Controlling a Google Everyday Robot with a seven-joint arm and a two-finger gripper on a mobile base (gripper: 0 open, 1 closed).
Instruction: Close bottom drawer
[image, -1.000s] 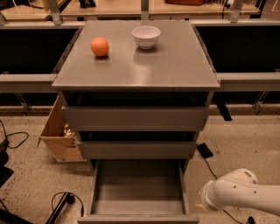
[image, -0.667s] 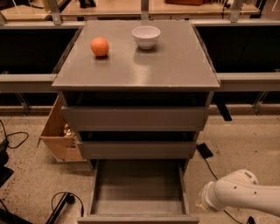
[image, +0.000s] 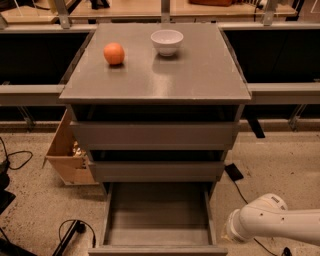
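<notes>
At the far left, an open brown cardboard box (image: 64, 150) sits beside the grey cabinet (image: 200, 75), which bears a round orange fruit (image: 114, 53) and a white bowl (image: 167, 41). The bottom drawer (image: 157, 217), a shallow grey tray, stands pulled out. The white arm's gripper (image: 232, 228) is just beside the drawer's right wall, and I cannot tell its grip.

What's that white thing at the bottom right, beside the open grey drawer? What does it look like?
That is the robot's arm: a smooth, glossy white tube with a rounded joint bulge and a ring-shaped seam near its end. No cables or sleeves show. Its two-finger gripper lies beside the drawer's right wall.
</notes>
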